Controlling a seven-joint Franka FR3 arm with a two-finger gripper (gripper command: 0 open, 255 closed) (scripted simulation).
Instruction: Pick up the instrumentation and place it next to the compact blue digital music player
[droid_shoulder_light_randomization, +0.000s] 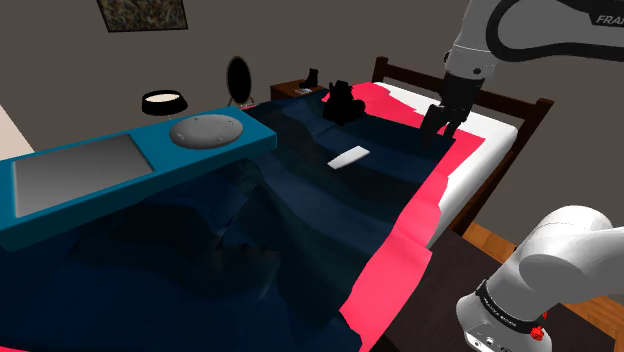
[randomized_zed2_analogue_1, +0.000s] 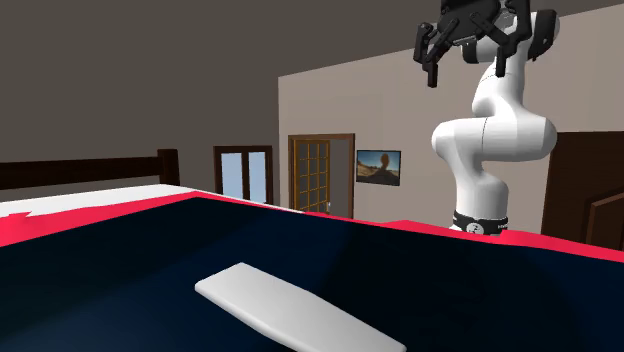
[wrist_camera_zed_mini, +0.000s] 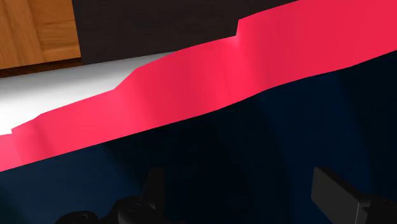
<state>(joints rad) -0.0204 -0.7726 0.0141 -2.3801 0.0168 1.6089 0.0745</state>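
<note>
Over rumpled navy bedspread (droid_shoulder_light_randomization: 300, 200), with gripper (droid_shoulder_light_randomization: 440, 127) open and empty at 3 o'clock of white flat slab (droid_shoulder_light_randomization: 348, 157): risks snagging cloth or skidding thin slab on descent.

A bedroom in a home — bed (droid_shoulder_light_randomization: 300, 210) with wooden headboard (randomized_zed2_analogue_1: 90, 172), nightstand (droid_shoulder_light_randomization: 288, 90), framed picture (droid_shoulder_light_randomization: 143, 14)
</note>
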